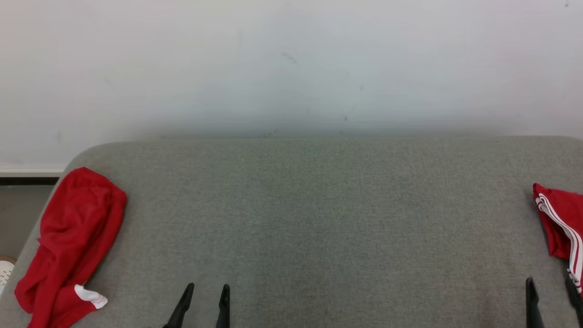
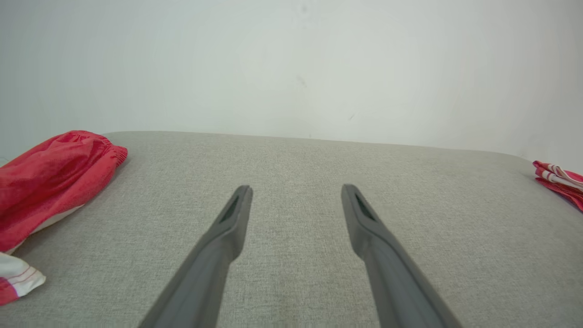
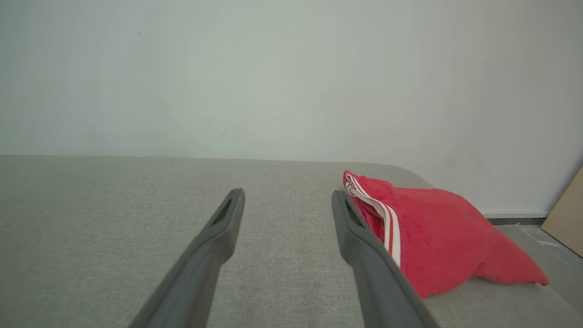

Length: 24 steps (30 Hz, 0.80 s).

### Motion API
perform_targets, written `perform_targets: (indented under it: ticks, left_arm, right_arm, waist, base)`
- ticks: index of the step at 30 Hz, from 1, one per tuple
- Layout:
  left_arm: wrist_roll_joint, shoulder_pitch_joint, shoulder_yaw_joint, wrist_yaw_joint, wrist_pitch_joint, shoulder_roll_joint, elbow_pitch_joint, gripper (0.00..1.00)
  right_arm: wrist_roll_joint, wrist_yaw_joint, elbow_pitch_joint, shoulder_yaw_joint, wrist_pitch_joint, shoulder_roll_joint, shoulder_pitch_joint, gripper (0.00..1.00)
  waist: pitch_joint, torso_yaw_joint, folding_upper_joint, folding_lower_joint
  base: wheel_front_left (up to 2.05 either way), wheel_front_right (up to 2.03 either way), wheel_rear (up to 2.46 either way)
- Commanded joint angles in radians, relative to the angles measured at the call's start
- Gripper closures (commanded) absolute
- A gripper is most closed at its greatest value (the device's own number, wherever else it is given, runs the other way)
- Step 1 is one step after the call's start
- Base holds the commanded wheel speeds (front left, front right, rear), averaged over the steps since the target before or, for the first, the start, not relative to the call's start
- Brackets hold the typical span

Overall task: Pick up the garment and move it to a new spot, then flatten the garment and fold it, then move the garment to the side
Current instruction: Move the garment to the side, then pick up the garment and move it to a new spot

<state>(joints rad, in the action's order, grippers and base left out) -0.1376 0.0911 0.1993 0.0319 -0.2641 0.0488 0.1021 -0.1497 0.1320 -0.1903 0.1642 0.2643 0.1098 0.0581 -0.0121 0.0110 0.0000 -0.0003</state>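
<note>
Though head view clips striped garment point(image 1: 559, 228), right wrist view shows more.

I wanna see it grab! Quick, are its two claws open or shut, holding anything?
Dark two-fingered left gripper: open, holding nothing.
Dark two-fingered right gripper: open, holding nothing.

A grey woven-fabric surface point(image 1: 319, 218) with rounded corners meets a plain white wall point(image 1: 291, 59), faintly scuffed and evenly lit. Past its left edge, a dark baseboard strip point(image 1: 27, 181) runs above a greyish floor point(image 1: 18, 218). At the far right stands what may be a tan board point(image 3: 567, 214).
</note>
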Motion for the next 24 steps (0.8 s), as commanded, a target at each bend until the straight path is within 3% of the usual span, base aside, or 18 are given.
perform_targets:
  ticks: [1, 15, 24]
  left_arm:
    - [-0.008, 0.016, -0.007, 0.004, 0.000, 0.004, 0.007, 0.00]
    - [-0.010, 0.024, -0.022, 0.000, 0.000, 0.004, 0.031, 0.00]
    - [-0.010, 0.023, -0.017, -0.001, 0.000, 0.004, 0.027, 0.00]
  right_arm:
    - [0.001, -0.003, -0.002, 0.003, -0.001, -0.009, 0.033, 0.00]
    - [0.030, -0.003, -0.049, -0.056, -0.001, -0.052, 0.070, 0.00]
    - [0.023, -0.003, -0.045, -0.069, -0.001, -0.054, 0.084, 0.00]
  waist:
    - [-0.014, 0.009, 0.0000, 0.0003]
    - [-0.036, -0.005, 0.0000, 0.0003]
    - [-0.040, 0.048, 0.0000, 0.0003]
  base:
    - [0.00, 0.00, 0.00]
    - [0.00, 0.00, 0.00]
    - [0.00, 0.00, 0.00]
